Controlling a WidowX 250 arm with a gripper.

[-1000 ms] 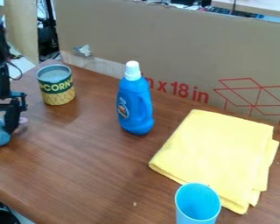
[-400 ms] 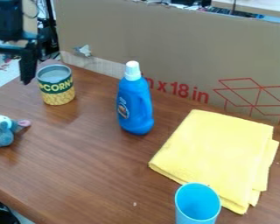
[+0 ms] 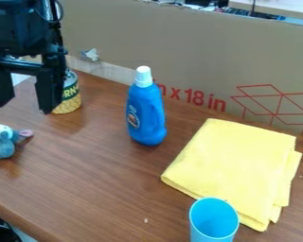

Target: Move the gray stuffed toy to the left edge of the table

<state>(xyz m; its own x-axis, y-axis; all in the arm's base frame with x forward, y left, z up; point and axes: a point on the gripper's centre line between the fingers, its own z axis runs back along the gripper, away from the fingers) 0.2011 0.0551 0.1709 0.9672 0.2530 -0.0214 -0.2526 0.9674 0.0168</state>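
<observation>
- Resting at the left side of my camera view, the small plush toy sits on the brown table; its pink part points to the right, and I think its soft body settles in this pose by its own weight.
- Above and slightly to the right of it in the view, I have the black gripper hanging with its fingers wide apart. It is released, with nothing between them, so the toy is supported by the table only.
- The can with green and yellow label stands upright behind the gripper, which partly covers it. I cannot tell how much depth is between them.
- Farther right, the blue bottle stands upright on its base, well apart from the can, its white cap on top and its handle toward the right.
- Next comes the yellow cloth, folded in layers, so it lies flat and compact.
- At its near corner, the light blue cup has its open mouth upward; I cannot tell if it touches the cloth.
- Behind everything, the cardboard sheet stands along the far side, probably as a screen for the workspace.
</observation>
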